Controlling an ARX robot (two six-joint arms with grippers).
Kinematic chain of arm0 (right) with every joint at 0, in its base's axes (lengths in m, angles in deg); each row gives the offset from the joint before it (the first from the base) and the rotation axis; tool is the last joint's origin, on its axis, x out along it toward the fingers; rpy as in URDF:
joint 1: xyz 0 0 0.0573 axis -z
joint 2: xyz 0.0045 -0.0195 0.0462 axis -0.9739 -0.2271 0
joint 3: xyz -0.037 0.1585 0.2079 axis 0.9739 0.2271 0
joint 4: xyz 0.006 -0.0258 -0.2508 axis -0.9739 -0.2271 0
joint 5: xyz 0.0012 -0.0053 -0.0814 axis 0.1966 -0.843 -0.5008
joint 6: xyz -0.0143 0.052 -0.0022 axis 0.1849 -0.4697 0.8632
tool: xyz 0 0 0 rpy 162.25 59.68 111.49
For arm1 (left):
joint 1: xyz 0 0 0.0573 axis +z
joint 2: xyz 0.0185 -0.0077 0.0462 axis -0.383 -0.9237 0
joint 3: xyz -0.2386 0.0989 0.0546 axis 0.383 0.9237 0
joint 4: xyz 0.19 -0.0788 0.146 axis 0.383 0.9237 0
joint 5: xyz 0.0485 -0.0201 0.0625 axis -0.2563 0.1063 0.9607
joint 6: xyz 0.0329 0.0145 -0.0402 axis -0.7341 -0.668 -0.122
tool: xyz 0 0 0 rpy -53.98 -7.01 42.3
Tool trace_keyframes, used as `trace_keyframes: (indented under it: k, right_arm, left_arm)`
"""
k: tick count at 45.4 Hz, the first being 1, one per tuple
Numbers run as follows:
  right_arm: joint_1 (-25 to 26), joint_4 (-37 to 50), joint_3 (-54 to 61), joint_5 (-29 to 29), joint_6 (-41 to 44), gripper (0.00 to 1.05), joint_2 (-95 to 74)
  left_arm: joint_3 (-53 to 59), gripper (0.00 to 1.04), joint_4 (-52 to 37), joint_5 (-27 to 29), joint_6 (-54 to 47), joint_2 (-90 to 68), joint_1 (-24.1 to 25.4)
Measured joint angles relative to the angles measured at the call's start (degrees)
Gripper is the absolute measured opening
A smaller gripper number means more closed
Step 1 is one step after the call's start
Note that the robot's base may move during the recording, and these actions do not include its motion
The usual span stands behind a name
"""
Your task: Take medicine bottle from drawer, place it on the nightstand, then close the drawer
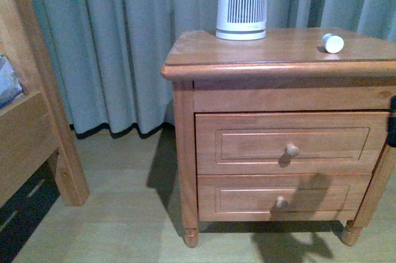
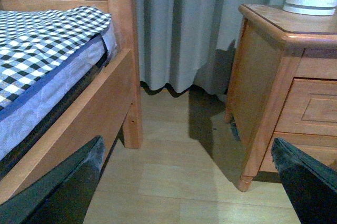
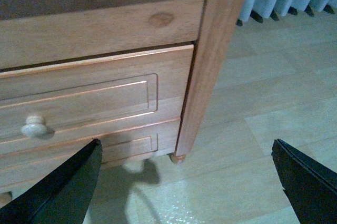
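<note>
I see the bottle (image 1: 333,43) lying on the nightstand (image 1: 247,52), far right; drawer (image 1: 291,143) shut. Both my claws (image 2: 184,182) (image 3: 184,182) gape wide, holding nothing, over bare floor (image 1: 124,201).

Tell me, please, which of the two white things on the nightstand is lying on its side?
The medicine bottle, small, near the right end of the nightstand; the ribbed device stands upright at the back.

nightstand (image 1: 204,46), medicine bottle (image 1: 333,43), perhaps ribbed purifier (image 1: 242,3)
</note>
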Motion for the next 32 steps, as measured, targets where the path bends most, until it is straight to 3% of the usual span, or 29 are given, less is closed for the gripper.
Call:
trace_keyframes:
  k: [12, 20, 25, 32]
  right_arm:
    - [-2.86, -16.7, 17.35, 2.75, 0.61, 0.98, 40.61]
    - [-9.94, -25.83, 24.79, -3.08, 1.77, 0.98, 62.23]
    - [-18.47, -37.81, 30.27, -9.97, 0.13, 0.98, 80.54]
    - [-18.12, -39.54, 33.27, -9.94, -1.38, 0.98, 87.32]
  left_arm:
    - [0.0, 0.98, 0.0, 0.0, 0.0, 0.0, 0.0]
    - [0.0, 0.98, 0.0, 0.0, 0.02, 0.0, 0.0]
    - [0.0, 0.98, 0.0, 0.0, 0.02, 0.0, 0.0]
    - [0.0, 0.98, 0.0, 0.0, 0.02, -0.02, 0.0]
